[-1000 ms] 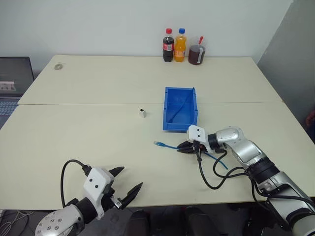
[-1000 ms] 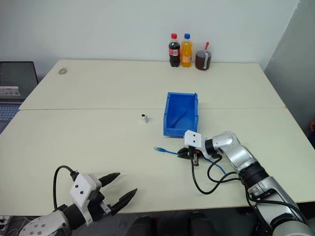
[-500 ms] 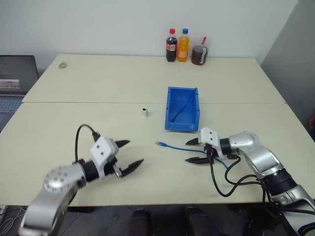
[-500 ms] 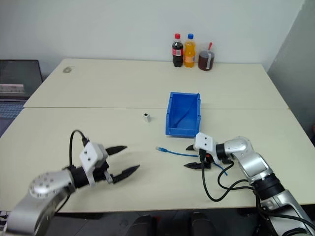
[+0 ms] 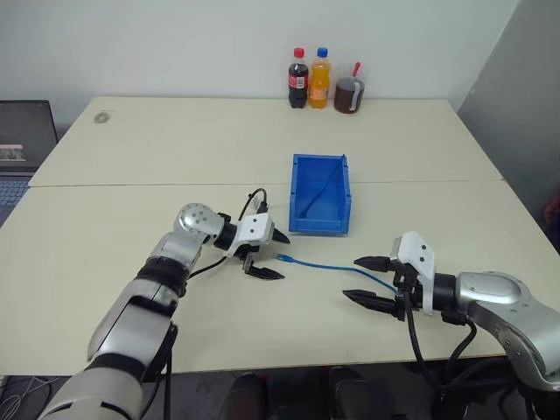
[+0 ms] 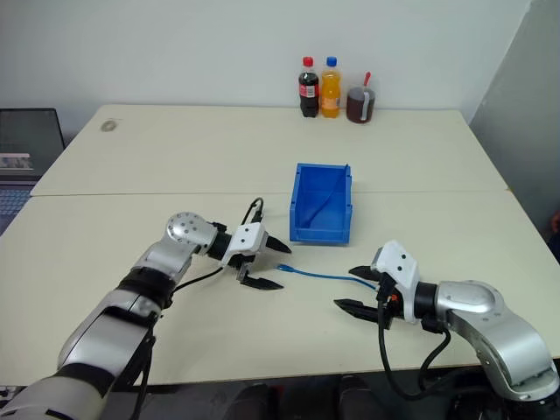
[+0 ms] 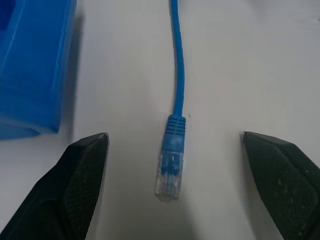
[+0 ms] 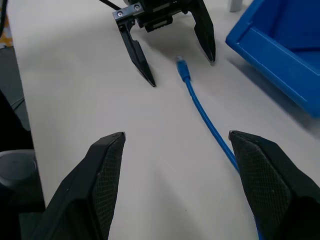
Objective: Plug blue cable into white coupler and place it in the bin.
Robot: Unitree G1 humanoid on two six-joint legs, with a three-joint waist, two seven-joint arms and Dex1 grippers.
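Left wrist view: left claw (image 7: 172, 187) spread wide, empty, straddling the plug of the blue cable (image 7: 178, 90) lying on the table (image 5: 131, 227). Right claw (image 5: 367, 280) open, empty, over the cable's other end. Bin (image 5: 320, 196) just beyond.

Right gripper (image 5: 369, 280) released blue cable (image 5: 328, 266); left gripper (image 5: 273, 255) now straddles plug

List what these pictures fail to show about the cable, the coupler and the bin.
- Blue cable: its far end. In the head views it is hidden behind the right claw; in the right wrist view it runs off the edge.
- White coupler: probably this pale block in the right wrist view, cut off by the edge. Its socket is unseen.
- Bin: the thin line inside it in the head views is too small to identify.
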